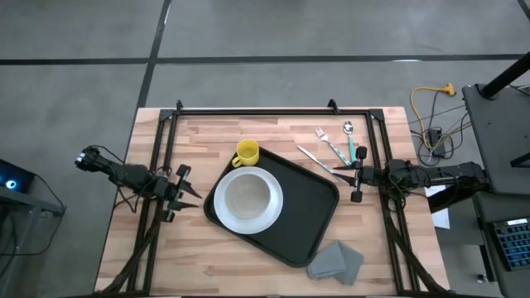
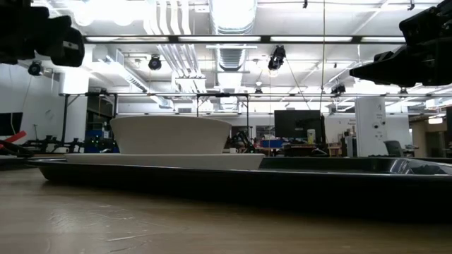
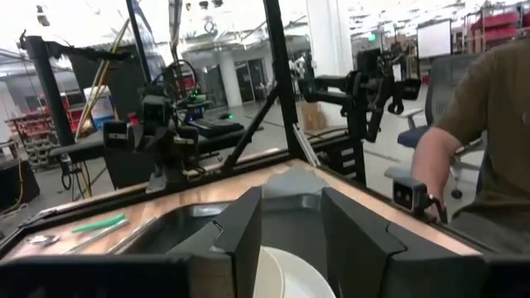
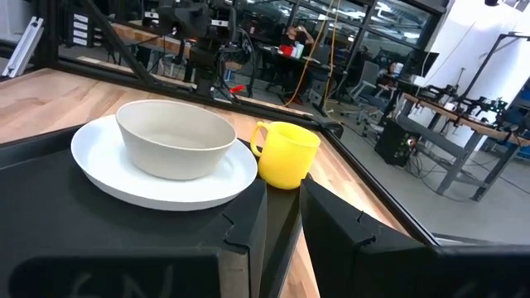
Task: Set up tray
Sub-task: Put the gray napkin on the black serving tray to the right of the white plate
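The tray (image 1: 286,207) lies mid-table, carrying plate (image 1: 245,200) and bowl (image 1: 246,197); mug (image 1: 246,152) stands in its corner. My left gripper (image 1: 184,193) hangs parted and empty; my right gripper (image 1: 358,175), narrowly parted, holds nothing. Judged next: seat the cutlery (image 1: 331,149)

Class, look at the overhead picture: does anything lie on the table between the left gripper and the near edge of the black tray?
Nothing visible does. Only bare wood lies between the left gripper and the tray, whose nearest part carries the white plate.
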